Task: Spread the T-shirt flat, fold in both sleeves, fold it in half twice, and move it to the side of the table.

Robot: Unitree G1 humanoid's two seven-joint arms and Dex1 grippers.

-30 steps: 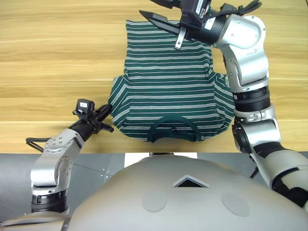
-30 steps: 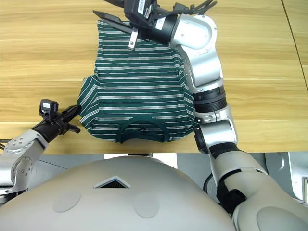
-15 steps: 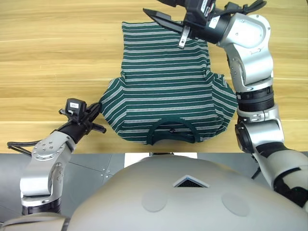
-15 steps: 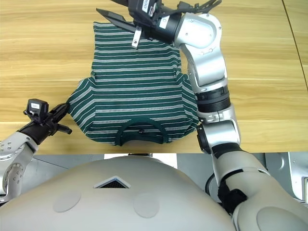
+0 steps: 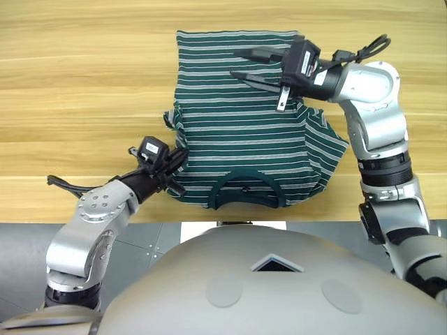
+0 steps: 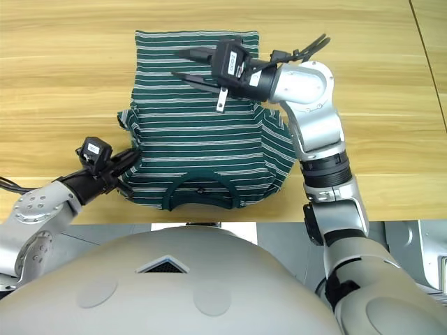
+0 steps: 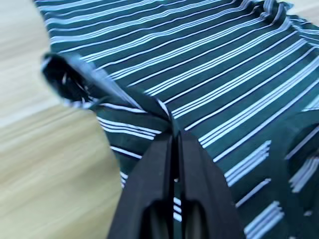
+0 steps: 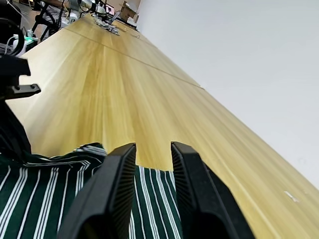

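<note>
Across the light wooden table [image 5: 84, 84] the green striped T-shirt [image 5: 237, 132] is laid, collar nearest the robot. In the left wrist view, a bunched sleeve [image 7: 70, 79] is seen pinched in the closed left gripper [image 7: 173, 130]. The right gripper [image 5: 232, 63] is held over the shirt's far half, jaws parted and empty. A white wall [image 8: 239, 50] is seen beyond the table in the right wrist view.

We see bare light wooden tabletop [image 5: 84, 84] stretching left, right and beyond the dark green, white-striped T-shirt [image 5: 230, 132]. Over the shirt's right half, our silver right arm [image 5: 377, 118] and its parted black right gripper [image 5: 237, 63] bar the way. The black left gripper [image 5: 179, 156], pinched on the shirt's edge, blocks the near-left corner.
</note>
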